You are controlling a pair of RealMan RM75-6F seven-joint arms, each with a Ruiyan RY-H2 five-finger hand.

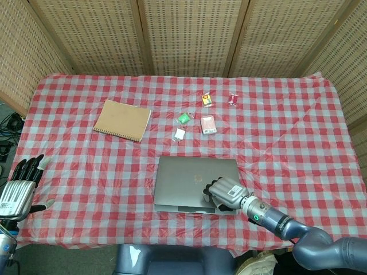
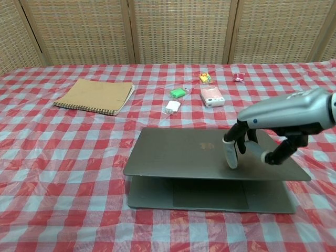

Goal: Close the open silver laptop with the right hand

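The silver laptop (image 1: pixel 186 180) lies near the table's front edge with its lid (image 2: pixel 210 155) folded down almost flat; a narrow gap still shows above the base at the front. My right hand (image 1: pixel 225 194) (image 2: pixel 273 131) rests on the lid's front right part, its fingertips (image 2: pixel 231 157) pressing on the lid. It grips nothing. My left hand (image 1: pixel 20 186) hangs off the table's left edge, fingers spread and empty; the chest view does not show it.
A brown spiral notebook (image 1: pixel 122 120) (image 2: pixel 95 96) lies at the left. Behind the laptop sit small items: a green packet (image 1: pixel 183 118), a white piece (image 1: pixel 179 134), a pink box (image 1: pixel 208 124), a yellow-red piece (image 1: pixel 207 100) and a red piece (image 1: pixel 233 99).
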